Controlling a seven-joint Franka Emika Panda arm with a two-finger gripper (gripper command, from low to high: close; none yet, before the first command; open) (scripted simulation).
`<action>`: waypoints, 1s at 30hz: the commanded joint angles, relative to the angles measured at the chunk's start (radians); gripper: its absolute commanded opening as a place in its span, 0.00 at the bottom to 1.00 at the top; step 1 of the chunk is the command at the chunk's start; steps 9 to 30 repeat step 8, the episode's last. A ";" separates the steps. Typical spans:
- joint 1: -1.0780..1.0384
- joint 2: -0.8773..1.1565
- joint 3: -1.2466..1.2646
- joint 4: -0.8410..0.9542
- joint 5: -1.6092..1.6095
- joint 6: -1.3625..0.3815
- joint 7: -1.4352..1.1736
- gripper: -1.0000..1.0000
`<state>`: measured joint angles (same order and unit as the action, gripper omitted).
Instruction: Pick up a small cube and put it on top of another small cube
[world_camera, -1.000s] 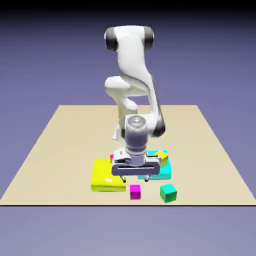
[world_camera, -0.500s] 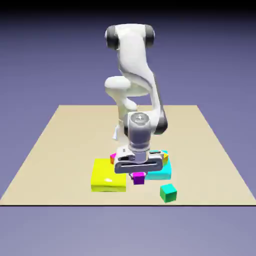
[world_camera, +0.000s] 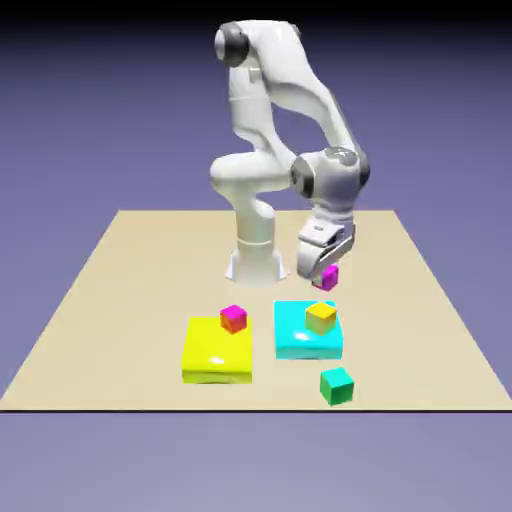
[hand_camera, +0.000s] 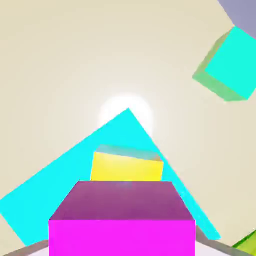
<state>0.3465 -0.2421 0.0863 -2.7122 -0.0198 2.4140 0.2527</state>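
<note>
I see the white arm bent over a tan counter (world_camera: 120, 300), with its jaws clamped on the small cube (world_camera: 327, 278), a tiny plain magenta block. The gripper (world_camera: 324, 268) hangs in the air, and the small cube is lifted clear of the counter, above and just behind the far edge of the flat cyan block (world_camera: 300, 340). In the hand view the small cube (hand_camera: 122, 220) fills the bottom middle of the frame, large and close, hiding the finger tips on either side of it.

Below the held cube, a small yellow cube (world_camera: 321, 317) sits on top of the flat cyan block, toward its far right part. In the hand view the yellow cube (hand_camera: 127, 167) shows directly beyond the magenta one, resting on the cyan block (hand_camera: 60, 190), which appears as a slanted shape.

To the exterior view's left of the cyan block, just beside it, lies a flat yellow block (world_camera: 210, 355). On its far right corner sits another tiny cube with a magenta top and orange-red sides (world_camera: 233, 318).

A small green cube (world_camera: 337, 385) rests on the counter near the front edge, in front of the cyan block and apart from it. In the hand view the green cube (hand_camera: 227, 67) shows in the upper right, tilted by the camera's roll.
</note>
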 joint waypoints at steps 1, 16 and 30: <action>-0.001 0.035 -0.001 -0.009 -0.009 0.044 0.007 0.00; -0.004 0.115 -0.002 -0.030 -0.026 0.144 0.019 1.00; -0.004 0.115 -0.002 -0.030 -0.026 0.144 0.019 1.00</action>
